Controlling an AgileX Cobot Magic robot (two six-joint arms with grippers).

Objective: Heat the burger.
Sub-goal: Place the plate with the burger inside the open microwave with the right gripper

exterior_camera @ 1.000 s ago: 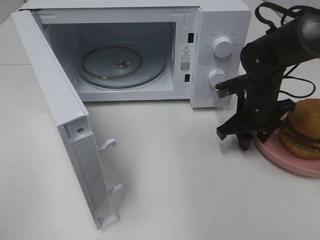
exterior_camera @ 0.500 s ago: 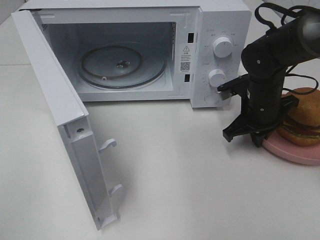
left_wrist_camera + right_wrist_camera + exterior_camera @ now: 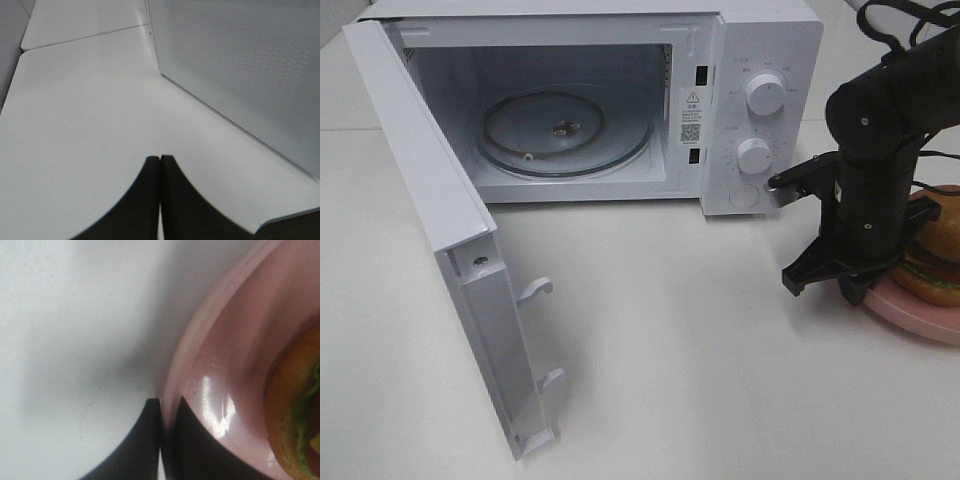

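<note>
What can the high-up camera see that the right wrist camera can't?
Only the high camera shows the microwave, its open door, the glass turntable inside and the two knobs. Only the right wrist camera shows, close up, the right gripper with its tips pinched together at the rim of the pink plate, plus shiny glare on the plate. Both show the pink plate, the burger on it and the white table.
</note>
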